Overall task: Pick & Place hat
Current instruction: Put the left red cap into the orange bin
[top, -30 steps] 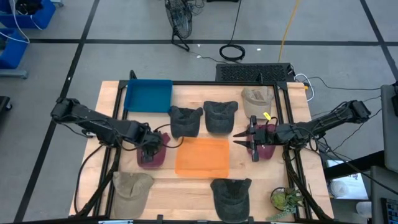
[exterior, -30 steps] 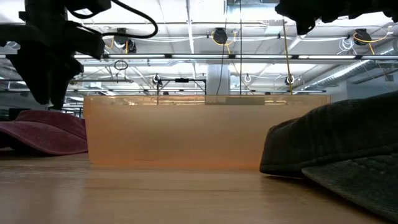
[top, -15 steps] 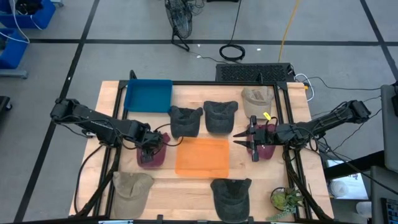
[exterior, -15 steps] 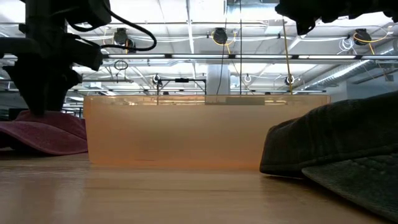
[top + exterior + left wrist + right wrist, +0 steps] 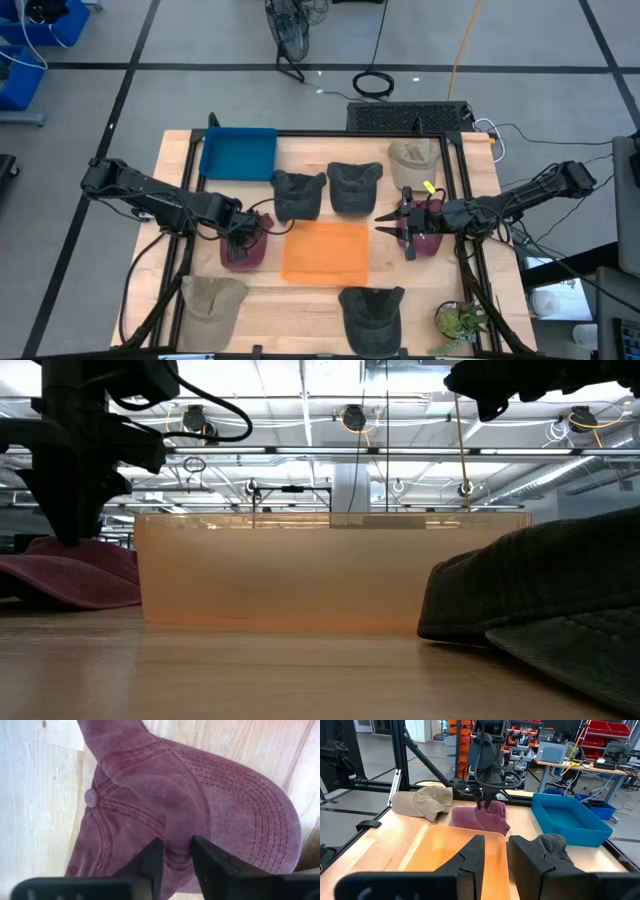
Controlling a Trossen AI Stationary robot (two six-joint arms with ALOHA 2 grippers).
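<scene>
On the wooden table (image 5: 320,300), the left gripper (image 5: 172,857) pinches a fold of the maroon cap (image 5: 200,805) beside the orange tray (image 5: 325,252); the right gripper (image 5: 408,232) hovers narrow, empty.

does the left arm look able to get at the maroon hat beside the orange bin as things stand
Probably yes. The left hand is already down on the maroon hat, its fingers pinching a fold of the crown. Nothing lies between them, and the orange bin sits clear to the side.

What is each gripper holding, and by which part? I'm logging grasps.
The left gripper pinches a fold of the maroon cap at its crown. The right gripper hovers above the other maroon cap, holding nothing.
</scene>
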